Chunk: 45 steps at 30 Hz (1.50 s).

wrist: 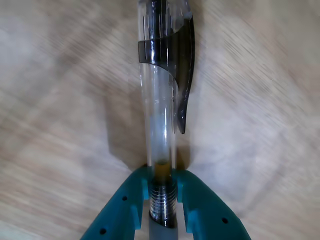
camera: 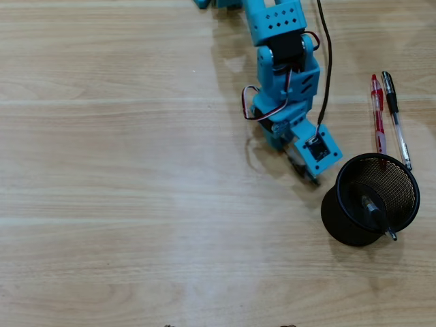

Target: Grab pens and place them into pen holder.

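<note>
My gripper [wrist: 161, 181] is shut on a clear pen [wrist: 159, 100] with a black clip, gripping it near its spring end above the wooden table. In the overhead view the gripper [camera: 308, 174] hangs just left of the black mesh pen holder [camera: 338, 219], and the arm hides most of the held pen. One pen [camera: 374, 212] leans inside the holder, with its tip over the front rim. A red translucent pen [camera: 377, 116] and a clear pen with dark ends [camera: 396, 122] lie side by side on the table just behind the holder.
The blue arm [camera: 283, 61] reaches in from the top edge, with a black cable [camera: 328, 61] running along its right side. The wooden table [camera: 136, 204] extends to the left and front.
</note>
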### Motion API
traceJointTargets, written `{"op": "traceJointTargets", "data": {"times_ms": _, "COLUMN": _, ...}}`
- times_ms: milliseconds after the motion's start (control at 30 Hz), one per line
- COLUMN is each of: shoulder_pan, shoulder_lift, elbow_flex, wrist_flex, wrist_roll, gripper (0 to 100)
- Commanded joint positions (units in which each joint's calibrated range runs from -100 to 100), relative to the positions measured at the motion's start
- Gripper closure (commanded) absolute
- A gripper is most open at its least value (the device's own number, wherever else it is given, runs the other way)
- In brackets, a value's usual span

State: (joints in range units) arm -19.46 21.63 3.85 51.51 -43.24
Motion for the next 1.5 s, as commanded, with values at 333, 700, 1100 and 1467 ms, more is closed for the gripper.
{"op": "traceJointTargets", "data": {"times_ms": 333, "shoulder_pan": 4.5, "shoulder_lift": -27.5, "elbow_flex": -4.9, "wrist_flex": -8.1, "wrist_roll": -1.0, "gripper": 98}}
{"op": "traceJointTargets", "data": {"times_ms": 700, "shoulder_pan": -5.1, "shoulder_lift": -18.0, "elbow_flex": -1.8, "wrist_flex": -54.7, "wrist_roll": -8.9, "gripper": 98}}
{"op": "traceJointTargets", "data": {"times_ms": 1100, "shoulder_pan": -8.8, "shoulder_lift": -6.5, "elbow_flex": -3.0, "wrist_flex": -59.7, "wrist_roll": -12.0, "gripper": 98}}
{"op": "traceJointTargets", "data": {"times_ms": 1467, "shoulder_pan": -9.8, "shoulder_lift": -2.6, "elbow_flex": -2.6, "wrist_flex": -59.1, "wrist_roll": -16.0, "gripper": 93}}
